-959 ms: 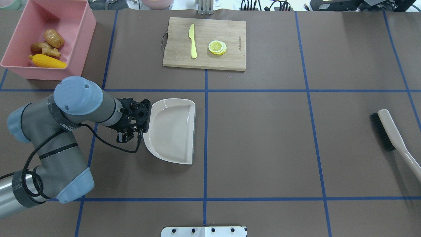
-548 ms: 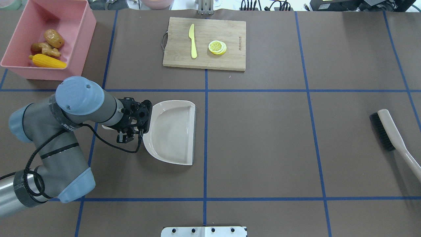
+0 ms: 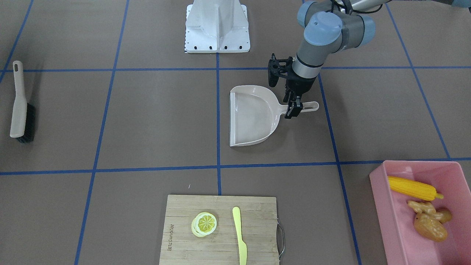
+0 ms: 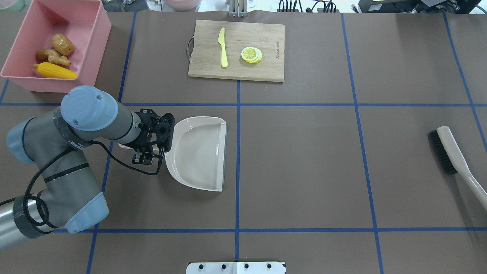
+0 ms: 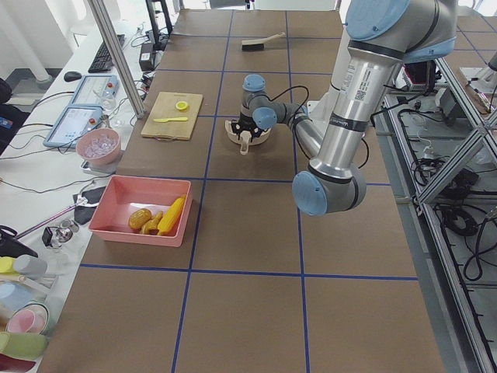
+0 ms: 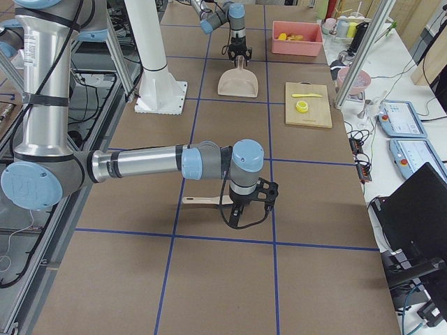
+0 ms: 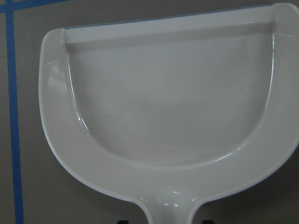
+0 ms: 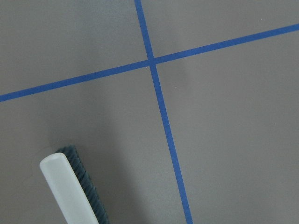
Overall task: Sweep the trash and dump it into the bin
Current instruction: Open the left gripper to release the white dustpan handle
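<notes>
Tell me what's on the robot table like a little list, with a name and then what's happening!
pink bin: holds corn, potato, ginger
dustpan: empty, flat on the table
left gripper: open, at the dustpan handle
right gripper: by the brush, open
cutting board: holds lemon slice and knife

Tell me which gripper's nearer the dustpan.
Left. The left gripper is right at the dustpan handle. The right gripper is far off, by the brush.
</notes>
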